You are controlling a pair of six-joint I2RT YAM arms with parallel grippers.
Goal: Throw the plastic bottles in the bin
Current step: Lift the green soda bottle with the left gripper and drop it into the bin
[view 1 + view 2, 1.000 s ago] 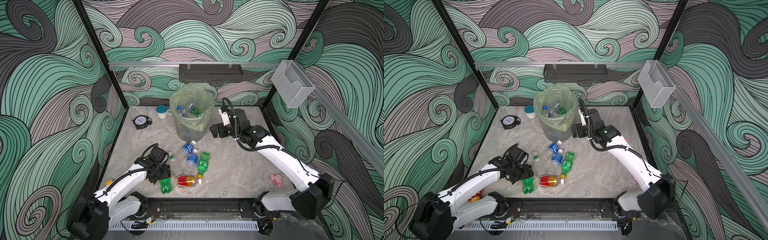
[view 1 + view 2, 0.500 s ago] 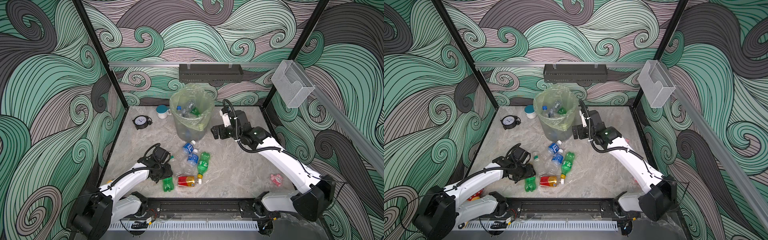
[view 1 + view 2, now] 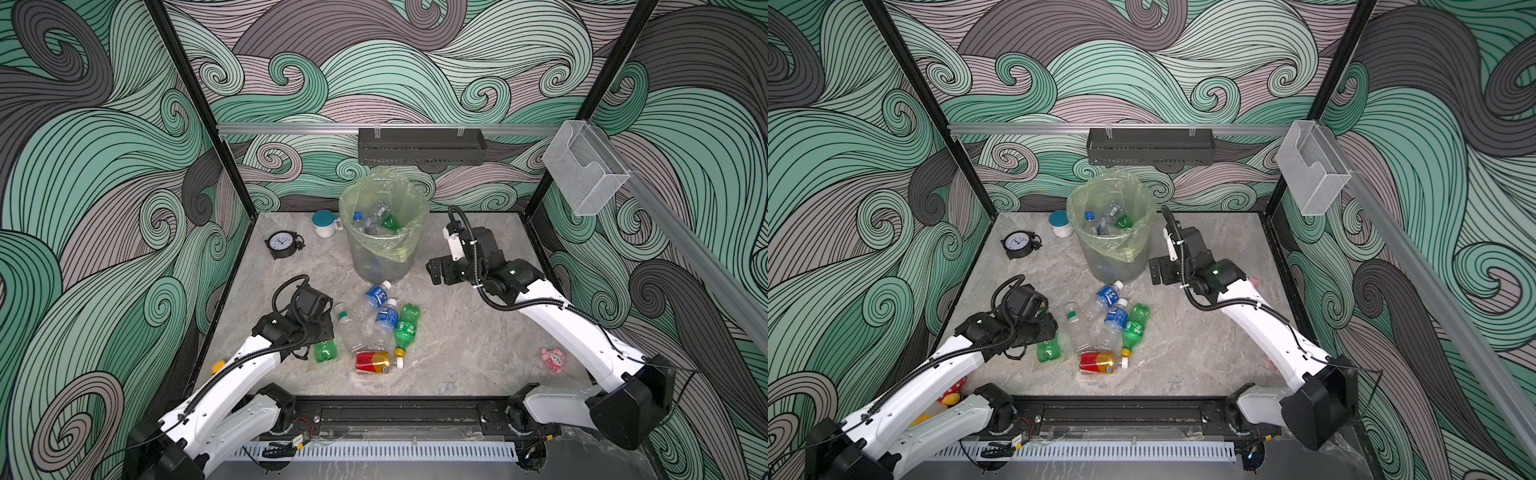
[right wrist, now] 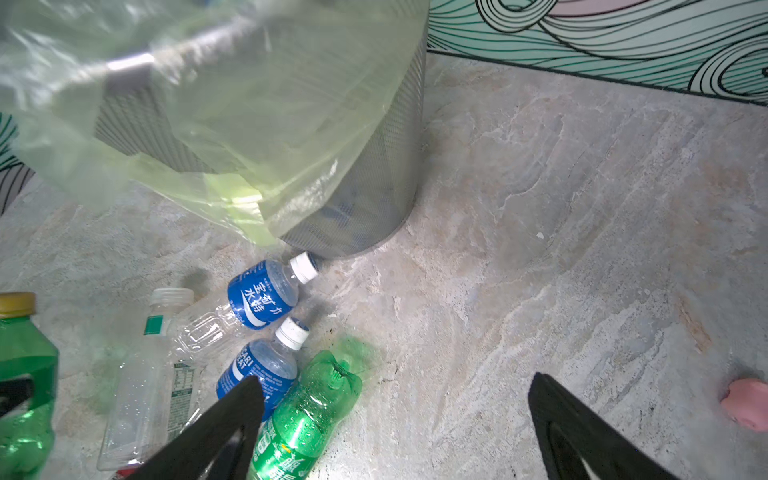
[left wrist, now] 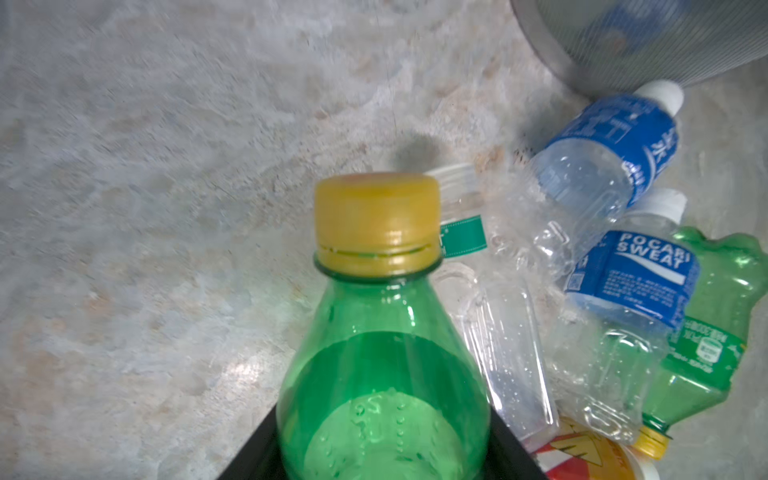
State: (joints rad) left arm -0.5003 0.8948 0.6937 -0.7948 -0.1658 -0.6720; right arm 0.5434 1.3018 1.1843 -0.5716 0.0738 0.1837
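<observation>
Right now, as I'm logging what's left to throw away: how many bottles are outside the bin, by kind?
green bottle: 2
blue-labelled bottle: 2
clear green-labelled bottle: 1
red-and-yellow bottle: 1
Total: 6

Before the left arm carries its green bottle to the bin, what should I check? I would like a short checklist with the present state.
1. Left gripper closed around green bottle with yellow cap: ok.
2. Grip firm enough for lifting: cannot tell.
3. Bin upright, mouth open: ok.
4. Right gripper open and beside the bin, not over it: ok.
5. Clear bottle with green label apart from the held bottle: cannot tell.
</observation>
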